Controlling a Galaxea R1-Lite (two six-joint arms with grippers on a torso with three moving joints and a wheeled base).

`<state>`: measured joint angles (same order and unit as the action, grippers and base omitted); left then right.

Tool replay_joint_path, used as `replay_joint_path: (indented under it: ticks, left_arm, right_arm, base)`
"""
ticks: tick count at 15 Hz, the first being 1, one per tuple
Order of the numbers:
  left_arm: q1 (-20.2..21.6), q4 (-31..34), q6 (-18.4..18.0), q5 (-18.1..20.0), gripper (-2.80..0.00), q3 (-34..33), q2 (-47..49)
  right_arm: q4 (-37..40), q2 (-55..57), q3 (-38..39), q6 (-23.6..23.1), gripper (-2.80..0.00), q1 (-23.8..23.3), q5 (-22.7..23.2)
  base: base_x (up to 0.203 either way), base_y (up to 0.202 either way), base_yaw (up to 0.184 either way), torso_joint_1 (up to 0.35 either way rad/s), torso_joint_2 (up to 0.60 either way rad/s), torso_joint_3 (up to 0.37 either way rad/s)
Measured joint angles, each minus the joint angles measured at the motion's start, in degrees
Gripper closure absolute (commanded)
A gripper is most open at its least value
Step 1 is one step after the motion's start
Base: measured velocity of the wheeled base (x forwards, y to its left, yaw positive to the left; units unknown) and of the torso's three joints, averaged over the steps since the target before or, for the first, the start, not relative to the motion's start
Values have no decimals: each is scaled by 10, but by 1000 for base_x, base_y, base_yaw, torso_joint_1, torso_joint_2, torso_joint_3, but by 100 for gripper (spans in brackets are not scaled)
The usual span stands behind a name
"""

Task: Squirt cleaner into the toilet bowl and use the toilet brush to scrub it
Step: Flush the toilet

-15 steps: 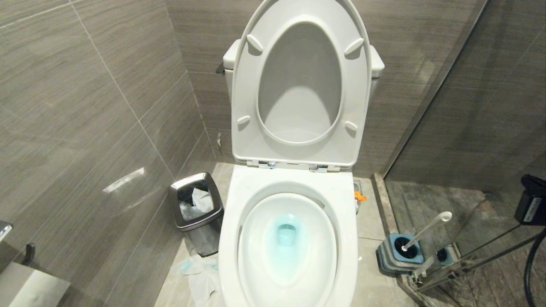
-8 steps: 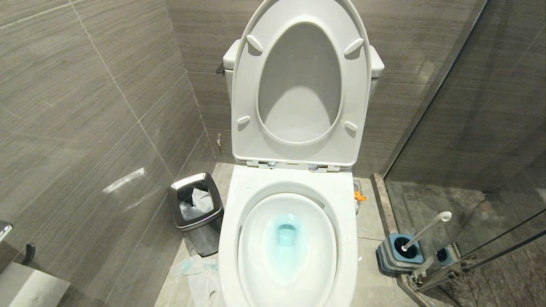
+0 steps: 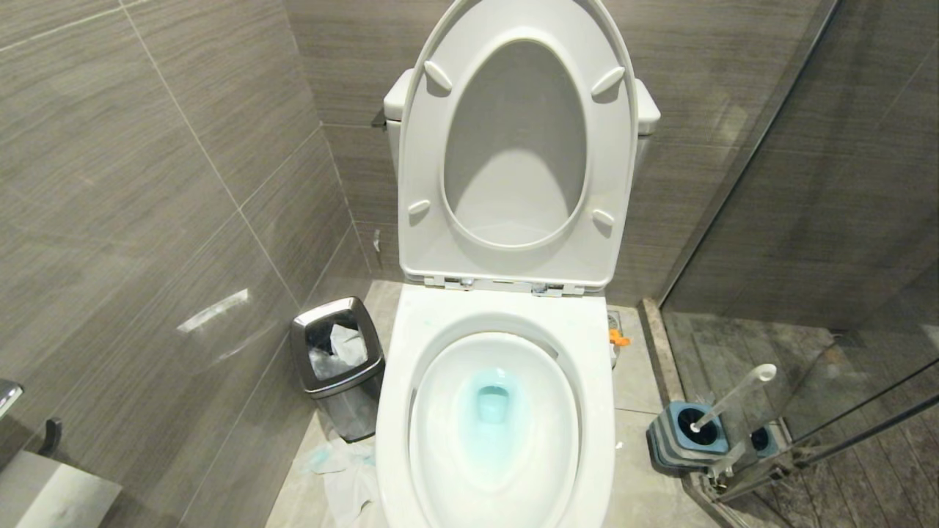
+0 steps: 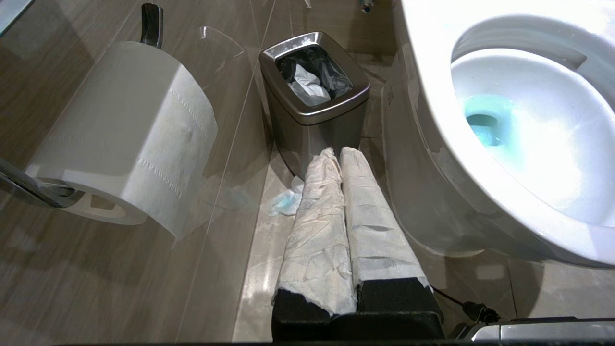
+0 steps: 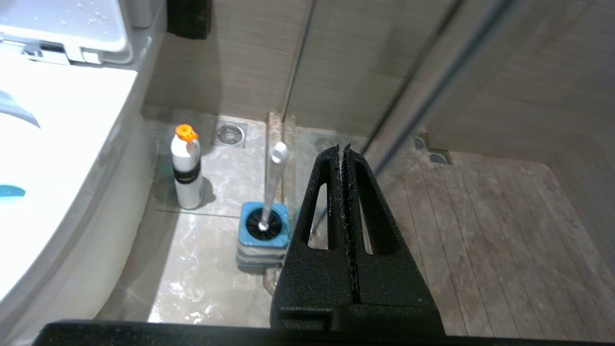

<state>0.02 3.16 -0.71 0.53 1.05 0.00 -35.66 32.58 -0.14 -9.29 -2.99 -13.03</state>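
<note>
Toilet bowl [image 3: 495, 425] bottom centre of the head view, seat and lid [image 3: 513, 147] raised, blue-tinted water pooled in the drain. Toilet brush [image 3: 733, 396] lower right, handle leaning out of its grey-and-blue holder [image 3: 686, 438] on the floor, hard against the glass partition [image 3: 807, 220]. In the right wrist view a white bottle with orange cap [image 5: 186, 166] stands between bowl and holder.

Right gripper [image 5: 345, 149] clenched, empty, hanging above the floor near the brush, glass edge just beside it. A second ago its black body showed at the head view's right edge; now gone from that view.

Left gripper [image 4: 335, 154] paper-wrapped, clenched, empty, by the steel waste bin [image 4: 314, 96], which holds a dark liner and crumpled tissue. Toilet roll [image 4: 125, 134] on the wall.
</note>
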Motion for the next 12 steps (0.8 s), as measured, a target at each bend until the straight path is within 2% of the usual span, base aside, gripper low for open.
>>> replay_joint_path:
  ticks: [6, 12]
  left_arm:
    - [0, 0, 0, 0, 0, 0, 0]
    - [0, 0, 0, 0, 0, 0, 0]
  right_arm:
    - [85, -129, 1, 1, 0, -7, 6]
    - [139, -230, -1, -1, 0, 25, 21]
  base:
    - [0, 0, 0, 0, 0, 0]
    - [0, 0, 0, 0, 0, 0]
